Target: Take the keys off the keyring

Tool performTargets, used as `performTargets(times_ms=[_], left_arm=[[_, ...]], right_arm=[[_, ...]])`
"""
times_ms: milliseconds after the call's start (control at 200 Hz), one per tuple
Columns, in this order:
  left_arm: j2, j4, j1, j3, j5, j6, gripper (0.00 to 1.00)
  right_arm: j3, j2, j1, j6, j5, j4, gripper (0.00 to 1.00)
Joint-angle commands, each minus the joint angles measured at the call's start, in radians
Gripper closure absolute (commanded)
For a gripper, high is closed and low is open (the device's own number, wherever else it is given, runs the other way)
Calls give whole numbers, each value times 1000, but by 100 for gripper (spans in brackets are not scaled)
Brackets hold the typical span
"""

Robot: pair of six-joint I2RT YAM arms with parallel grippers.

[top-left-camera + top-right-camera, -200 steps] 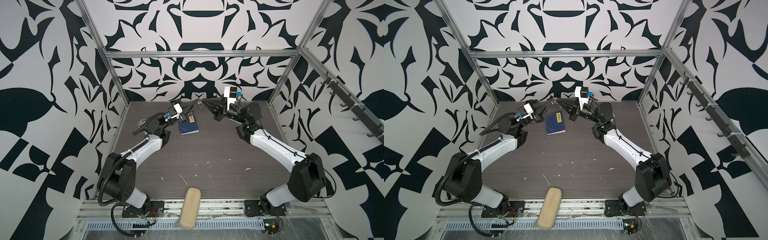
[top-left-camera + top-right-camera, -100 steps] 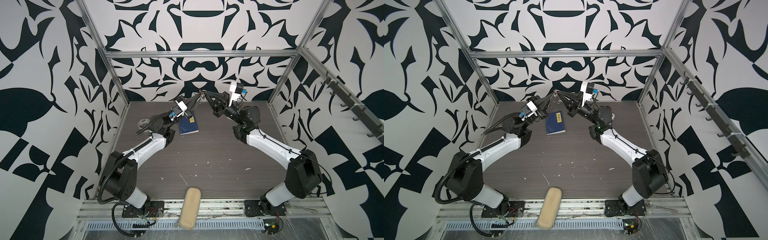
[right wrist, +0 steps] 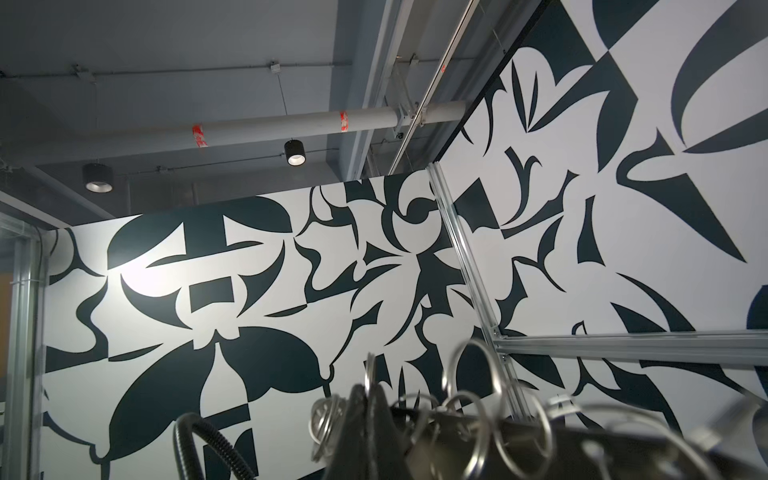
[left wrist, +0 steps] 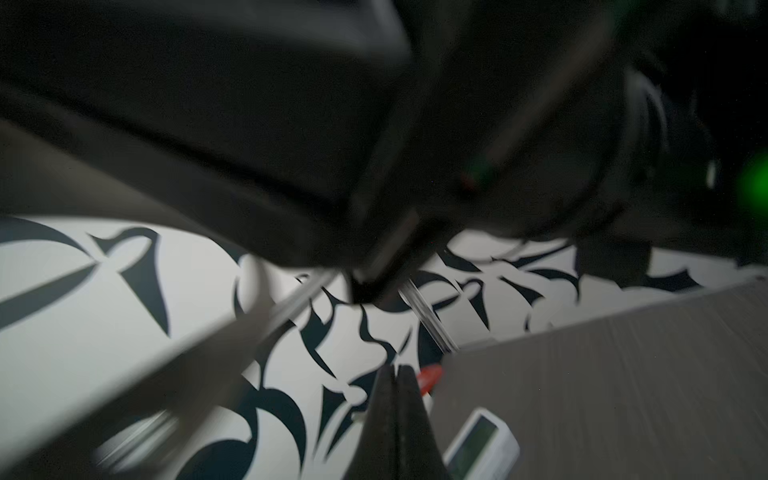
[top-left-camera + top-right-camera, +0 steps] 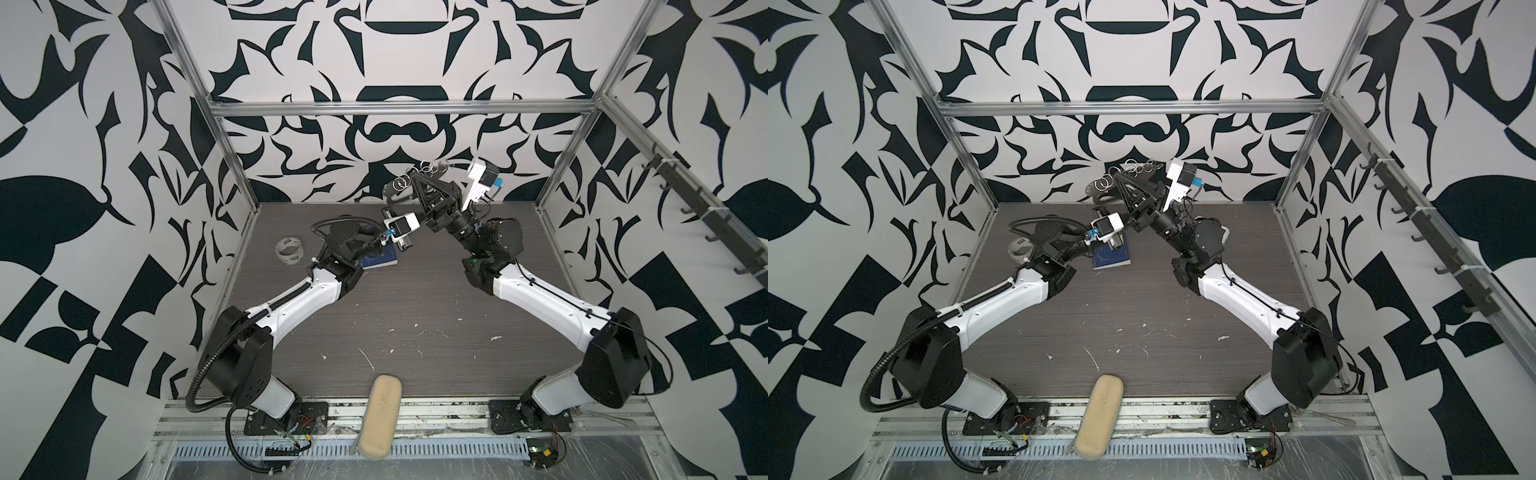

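**Keyring (image 5: 389,192) high above the tabletop (image 5: 415,299)**

The right claw (image 5: 417,180) is raised well above the tabletop and clenched on the keyring. The silvery rings (image 3: 457,409) loop around its tip, and the grey strap hangs just beside it, on the side of the left claw (image 4: 395,384). The left claw's jaws are pressed together. The keys (image 4: 429,379), with their red tag showing, sit just beside its tip, but blur hides whether it pinches them. A blue book (image 5: 380,262) lies on the tabletop below the left claw.
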Motion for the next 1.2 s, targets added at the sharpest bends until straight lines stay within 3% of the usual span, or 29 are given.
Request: performTargets(times_ms=[0,275,450,775,1035,1195], left_arm=[[-57,-191,-5,-12,45,99,100],[-75,-244,-3,-58,11,66,100],[-85,-505,-3,-29,-66,100,100],[-134,-800,-6,-102,-164,186,100],[-175,-987,-17,-122,-315,94,100],[-163,-1064,-44,-101,-486,-44,100]], right_arm=[[-17,-99,0,-62,16,-40,100],[-106,-164,-105,-75,10,-88,100],[-163,-215,-148,-132,16,-169,100],[-330,-330,-185,-262,132,-340,100],[-441,-470,-186,-339,246,-569,100],[-453,-546,-184,-385,298,-785,100]])
